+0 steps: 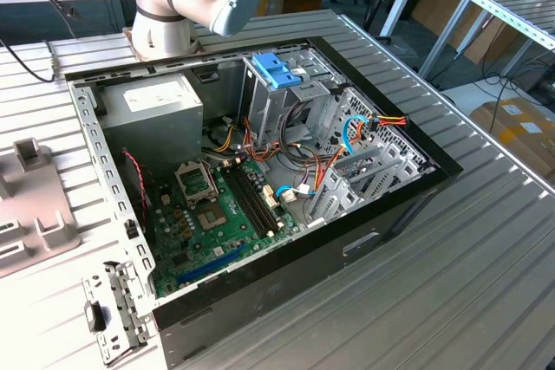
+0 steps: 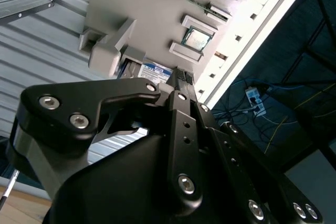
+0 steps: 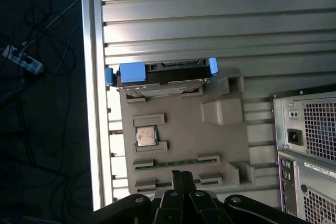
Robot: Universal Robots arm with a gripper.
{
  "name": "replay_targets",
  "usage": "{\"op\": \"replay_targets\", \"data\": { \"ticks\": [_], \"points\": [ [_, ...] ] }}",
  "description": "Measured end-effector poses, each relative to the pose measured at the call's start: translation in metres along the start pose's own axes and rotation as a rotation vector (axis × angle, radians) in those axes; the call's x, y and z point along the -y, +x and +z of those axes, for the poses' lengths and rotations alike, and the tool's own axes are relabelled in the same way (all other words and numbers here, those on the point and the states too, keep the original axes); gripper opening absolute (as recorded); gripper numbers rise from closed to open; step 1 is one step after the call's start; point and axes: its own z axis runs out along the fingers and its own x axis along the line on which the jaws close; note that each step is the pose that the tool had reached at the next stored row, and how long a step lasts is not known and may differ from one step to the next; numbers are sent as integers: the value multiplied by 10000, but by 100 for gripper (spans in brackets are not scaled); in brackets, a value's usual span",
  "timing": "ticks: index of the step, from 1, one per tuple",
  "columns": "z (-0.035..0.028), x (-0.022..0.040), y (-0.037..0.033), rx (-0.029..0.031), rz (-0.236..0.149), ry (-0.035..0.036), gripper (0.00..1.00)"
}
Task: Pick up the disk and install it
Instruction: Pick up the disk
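The pincer (image 3: 181,176) is finished in smooth, matt black and studded with bright metal screws (image 2: 49,102), as shown in the second wrist view. Just ahead of its tips, a pale grey holder (image 3: 184,129) of matt moulded plastic is laid on the surface (image 3: 184,19), which is made of ribbed, satin-bright metal. At the holder's end farthest from the pincer, the dark disk (image 3: 168,74) is framed by smooth bright-blue plastic rails (image 3: 131,72). Beside the holder, a grey sheet-metal case (image 3: 307,129) with perforated grilles is seen.
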Motion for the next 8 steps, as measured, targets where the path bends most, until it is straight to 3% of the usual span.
{"op": "replay_targets", "data": {
  "ticks": [8],
  "points": [
    [13, -272, 20, 5, -4, 43, 11]
  ]
}}
